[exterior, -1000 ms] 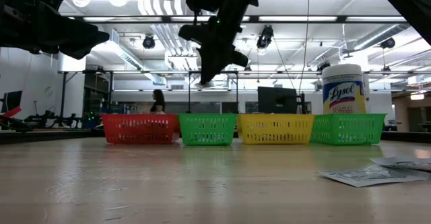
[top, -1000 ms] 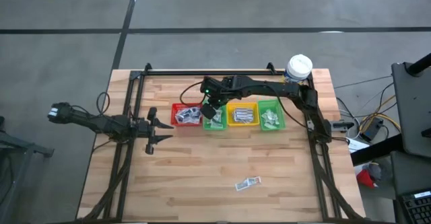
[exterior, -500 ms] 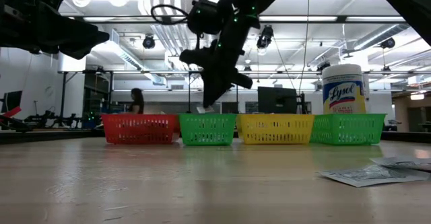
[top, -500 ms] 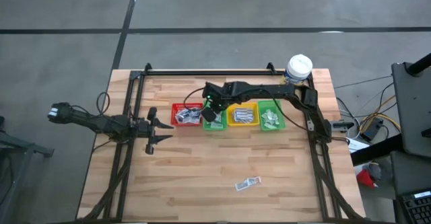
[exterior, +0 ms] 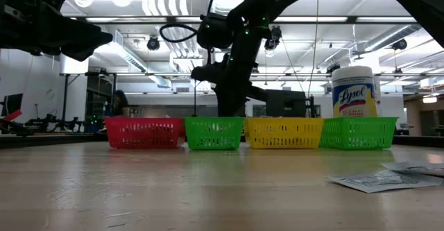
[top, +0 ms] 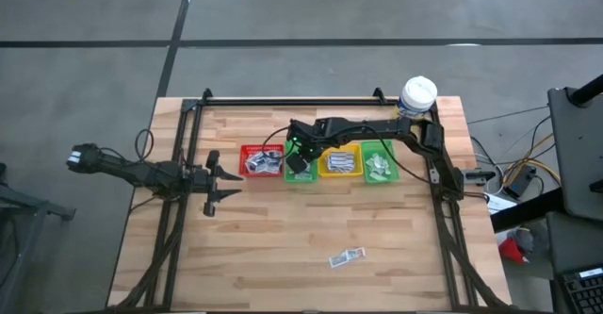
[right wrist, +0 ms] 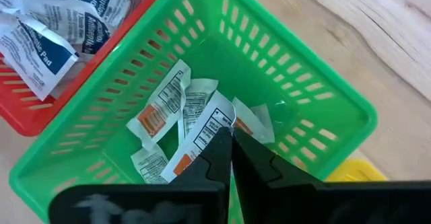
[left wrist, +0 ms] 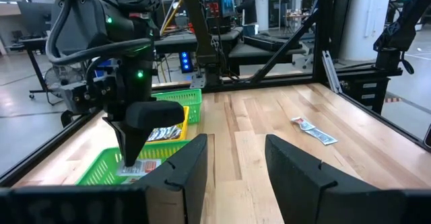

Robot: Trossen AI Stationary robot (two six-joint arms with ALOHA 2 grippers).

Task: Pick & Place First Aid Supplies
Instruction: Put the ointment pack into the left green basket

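Holding a packet (right wrist: 202,133), right gripper (right wrist: 231,138) enters green bin (right wrist: 323,96).

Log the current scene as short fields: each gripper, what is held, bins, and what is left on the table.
right gripper: shut on a packet, low inside the left green bin
left gripper: open, empty, waiting over the table's left side
bins: red bin, left green bin, yellow bin, right green bin, in a row, all holding packets
loose packets: near the table's front edge

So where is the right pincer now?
In the high view the right pincer is shut, down in the left green bin, between the red bin and yellow bin.
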